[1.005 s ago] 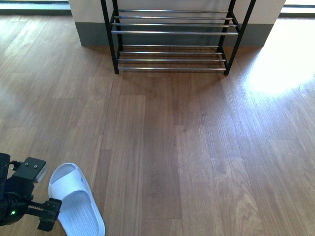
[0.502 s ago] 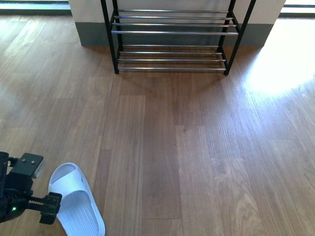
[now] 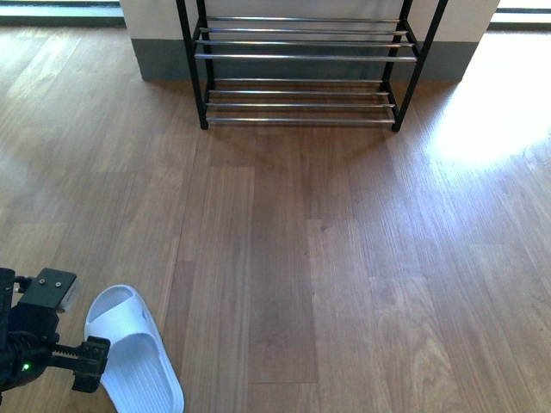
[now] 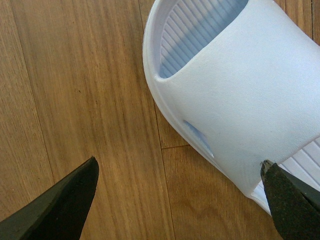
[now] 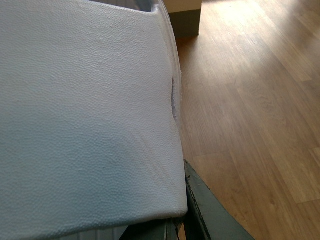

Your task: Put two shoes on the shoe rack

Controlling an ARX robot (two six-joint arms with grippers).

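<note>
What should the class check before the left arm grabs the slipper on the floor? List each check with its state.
1. Left gripper open: ok.
2. Slipper edge between the fingers: ok.
3. Rack shelves in view bare: ok.
4. Floor up to rack free: ok.
5. Right gripper hold on other slipper: cannot tell.

Slide (image 3: 131, 348) near-left, shoe rack (image 3: 301, 57) far ahead
</note>
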